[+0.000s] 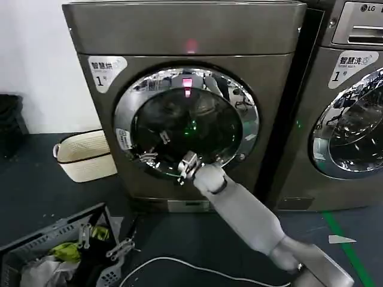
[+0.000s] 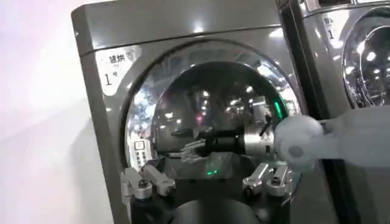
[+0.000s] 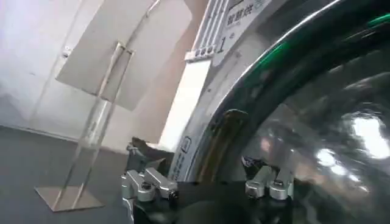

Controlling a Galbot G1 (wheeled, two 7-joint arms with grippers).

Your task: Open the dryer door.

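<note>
Dryer door (image 1: 185,122): closed, flush in the dryer (image 1: 179,36) front, centre of the panel.
Handling: likely rigid, hinged, latched; chrome rim looks slippery.
Hold: rim edge, lower part.
Right gripper (image 1: 187,165): at the lower rim, fingers apart, holding nothing.
Left gripper (image 1: 119,248): held back from the door; fingers spread, empty.

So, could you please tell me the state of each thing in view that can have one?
dryer door: closed, flush against the front.
dryer: red light reflected on its front.
right end effector: open, at the door's lower chrome rim.
left end effector: open, held back from the dryer.
LG machine door: closed.
crate: holds laundry.
</note>
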